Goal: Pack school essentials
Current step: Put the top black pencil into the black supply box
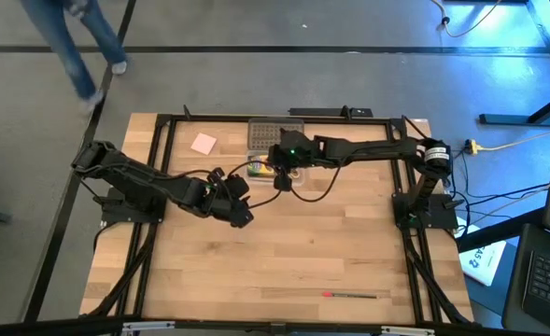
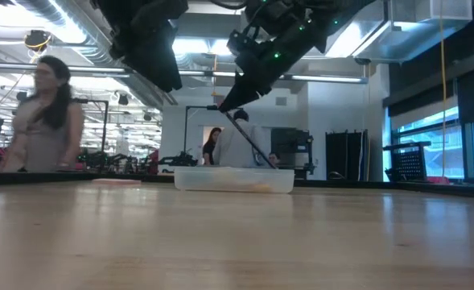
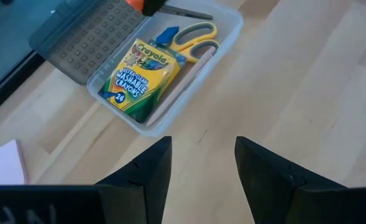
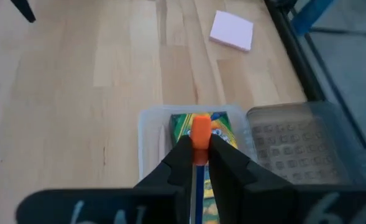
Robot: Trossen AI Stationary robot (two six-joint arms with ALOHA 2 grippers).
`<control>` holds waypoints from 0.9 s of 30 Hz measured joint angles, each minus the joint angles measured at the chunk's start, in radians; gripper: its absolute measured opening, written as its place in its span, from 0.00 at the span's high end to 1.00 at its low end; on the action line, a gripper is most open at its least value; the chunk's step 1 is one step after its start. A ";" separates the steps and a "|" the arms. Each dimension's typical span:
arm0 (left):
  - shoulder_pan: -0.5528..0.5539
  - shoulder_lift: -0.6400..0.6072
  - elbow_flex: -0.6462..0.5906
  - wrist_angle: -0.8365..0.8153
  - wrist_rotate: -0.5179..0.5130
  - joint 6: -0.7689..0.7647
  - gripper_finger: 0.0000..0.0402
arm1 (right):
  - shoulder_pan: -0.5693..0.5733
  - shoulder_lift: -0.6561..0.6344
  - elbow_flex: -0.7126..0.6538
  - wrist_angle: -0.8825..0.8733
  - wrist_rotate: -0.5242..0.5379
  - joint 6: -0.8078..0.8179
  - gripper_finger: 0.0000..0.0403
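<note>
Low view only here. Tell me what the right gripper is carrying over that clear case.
Observer: The right gripper is shut on the orange end of a dark pencil, above the case.
Operator: List what's inside already.
Observer: Crayon box, yellow-handled scissors and a small blue block.
Operator: Name what's left out.
Observer: The pink pad beside the lid, and a red pen far from the case; the left gripper waits open nearby.

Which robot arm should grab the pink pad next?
Left, probably. The left gripper is open and empty, and the pink pad lies on its side of the clear case. The right gripper is shut on the pencil above that case.
</note>
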State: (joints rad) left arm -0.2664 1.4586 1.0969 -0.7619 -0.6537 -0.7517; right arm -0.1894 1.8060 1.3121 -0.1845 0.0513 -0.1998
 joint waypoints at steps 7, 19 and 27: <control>0.008 0.000 0.000 -0.005 0.000 0.002 0.58 | -0.002 0.001 -0.001 -0.018 -0.003 0.065 0.89; 0.007 0.000 0.000 -0.005 0.000 0.000 0.58 | -0.006 0.000 -0.010 -0.030 -0.027 0.118 0.89; 0.007 0.000 0.000 -0.005 0.000 -0.001 0.58 | -0.010 0.000 -0.010 -0.037 -0.027 0.116 0.87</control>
State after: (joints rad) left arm -0.2592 1.4586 1.0969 -0.7670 -0.6533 -0.7525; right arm -0.1993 1.8065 1.3022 -0.2211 0.0246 -0.0836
